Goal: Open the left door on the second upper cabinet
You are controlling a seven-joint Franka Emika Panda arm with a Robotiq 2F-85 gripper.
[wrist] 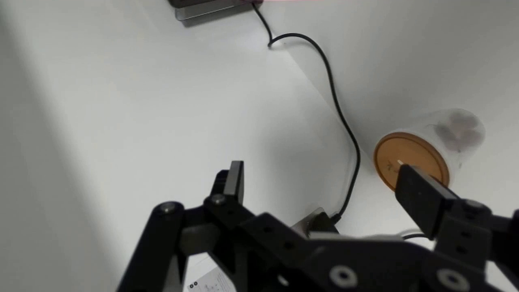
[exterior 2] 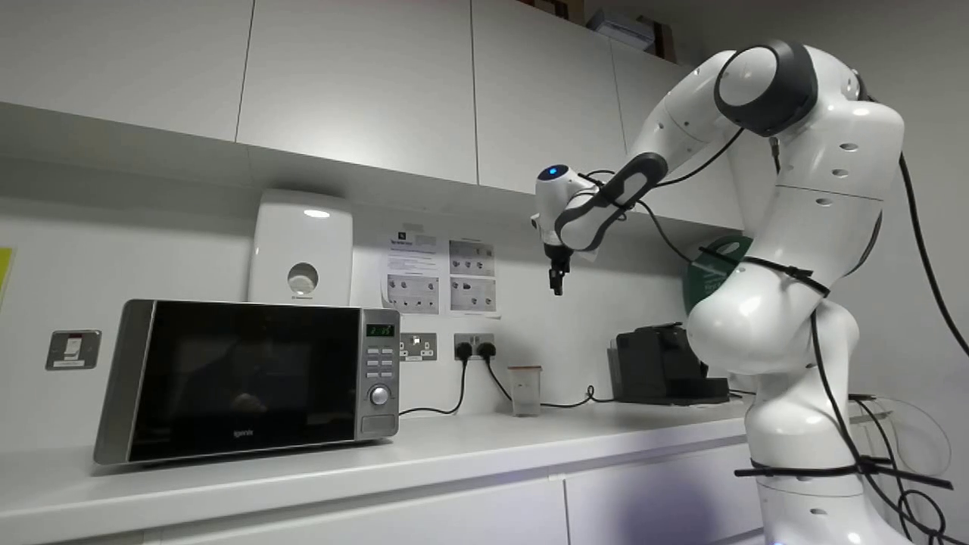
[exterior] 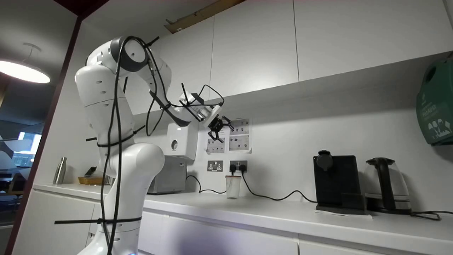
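All upper cabinet panels in view are shut, flat, white and handleless, and the cabinet interior is hidden. The panel above the gripper appears to be the left door [exterior: 254, 49] of the second upper cabinet; it also shows in an exterior view [exterior 2: 545, 98]. The frames do not settle this for certain. The gripper [exterior: 226, 134] is open and empty, below the cabinets' bottom edge and apart from the panels. It points down in an exterior view [exterior 2: 557, 290]. In the wrist view the fingers [wrist: 320, 165] are wide apart with nothing between them, above the counter.
On the counter [exterior 2: 469, 458] stand a microwave [exterior 2: 250, 378], a lidded clear container [exterior: 233, 187], a black coffee machine [exterior: 336, 184] and a kettle [exterior: 387, 186]. A dispenser [exterior 2: 300, 246] and a green first aid kit [exterior: 437, 102] are on the wall. Flattened cardboard [exterior: 201, 16] lies atop the cabinets.
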